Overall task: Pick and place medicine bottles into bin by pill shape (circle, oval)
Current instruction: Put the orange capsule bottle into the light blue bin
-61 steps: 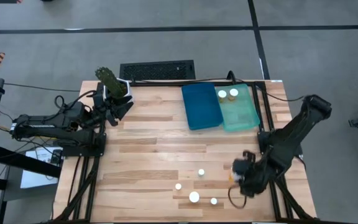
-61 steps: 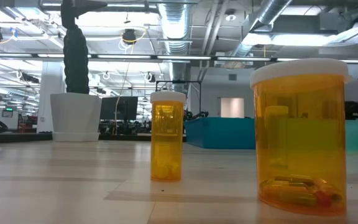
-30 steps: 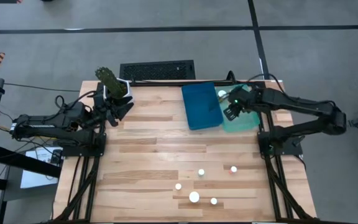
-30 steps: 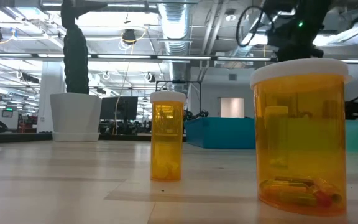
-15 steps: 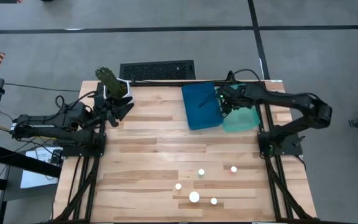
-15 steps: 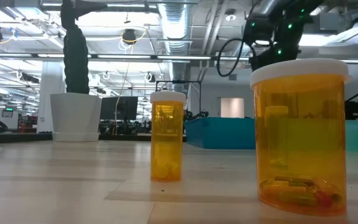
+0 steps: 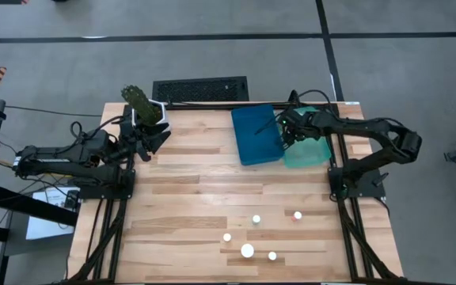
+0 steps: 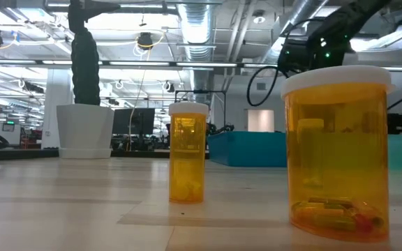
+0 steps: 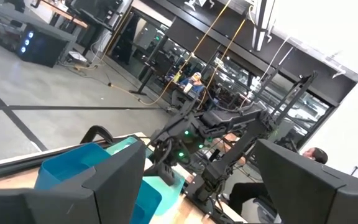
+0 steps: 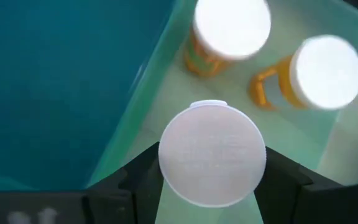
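Note:
My right gripper (image 7: 285, 133) hangs over the light green bin (image 7: 313, 149), close to the edge it shares with the blue bin (image 7: 253, 136), shut on a white-capped medicine bottle (image 10: 212, 154). Two amber bottles (image 10: 232, 28) (image 10: 325, 70) stand on their bases in the green bin below it. Several white-capped bottles stand upright at the table's near middle (image 7: 256, 219) (image 7: 298, 214) (image 7: 247, 250). Two of them fill the low view (image 8: 188, 152) (image 8: 337, 150). My left gripper (image 7: 158, 136) waits open at the table's far left. My right gripper holds the bottle between its two fingers (image 10: 138, 180), one on each side, from above and pointing down. The round white cap (image 10: 212, 140) faces the wrist camera and hides the contact on the body. The bottle hangs upright, clear of the bin floor.
A potted plant (image 7: 143, 103) stands at the far left corner beside my left arm. The blue bin holds nothing that shows. Bare wood lies between the bins and the bottles near the front edge.
My right gripper, carrying the bottle over the green bin at the far edge, has gone from near the table's front toward its far edge, to the bin's side next to the blue bin, and has then nearly stopped. It has stayed shut on the bottle.

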You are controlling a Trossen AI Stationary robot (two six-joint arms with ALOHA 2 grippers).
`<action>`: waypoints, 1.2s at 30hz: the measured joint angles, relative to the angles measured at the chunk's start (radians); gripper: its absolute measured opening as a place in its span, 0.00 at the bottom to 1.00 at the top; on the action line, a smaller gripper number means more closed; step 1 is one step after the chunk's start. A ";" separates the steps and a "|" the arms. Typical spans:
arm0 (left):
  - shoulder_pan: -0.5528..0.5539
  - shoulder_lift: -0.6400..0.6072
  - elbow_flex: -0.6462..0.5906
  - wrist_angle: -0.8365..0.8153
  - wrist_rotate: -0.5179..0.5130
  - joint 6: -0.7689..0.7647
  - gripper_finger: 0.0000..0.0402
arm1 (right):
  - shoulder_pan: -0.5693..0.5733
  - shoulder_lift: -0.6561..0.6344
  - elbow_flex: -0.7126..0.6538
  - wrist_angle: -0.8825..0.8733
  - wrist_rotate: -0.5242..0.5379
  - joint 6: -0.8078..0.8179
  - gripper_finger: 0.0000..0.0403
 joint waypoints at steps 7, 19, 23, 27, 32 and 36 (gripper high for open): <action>0.000 0.000 0.000 0.000 -0.002 -0.005 0.74 | 0.001 0.024 -0.046 0.087 -0.022 0.000 0.54; 0.000 0.000 0.000 0.000 -0.004 -0.005 0.74 | 0.001 0.056 -0.046 0.124 -0.021 0.000 0.56; 0.000 0.000 0.000 0.000 -0.004 -0.004 0.74 | 0.001 0.056 -0.046 0.124 -0.021 0.000 0.58; 0.000 0.000 0.000 0.000 -0.004 -0.004 0.74 | 0.001 0.056 -0.046 0.124 -0.016 0.000 0.62; 0.000 0.000 0.000 0.000 -0.004 -0.004 0.74 | 0.000 0.046 -0.046 0.123 -0.014 -0.009 0.65; 0.000 0.000 0.000 0.000 -0.004 -0.004 0.74 | 0.001 0.011 -0.022 0.105 -0.013 -0.028 0.65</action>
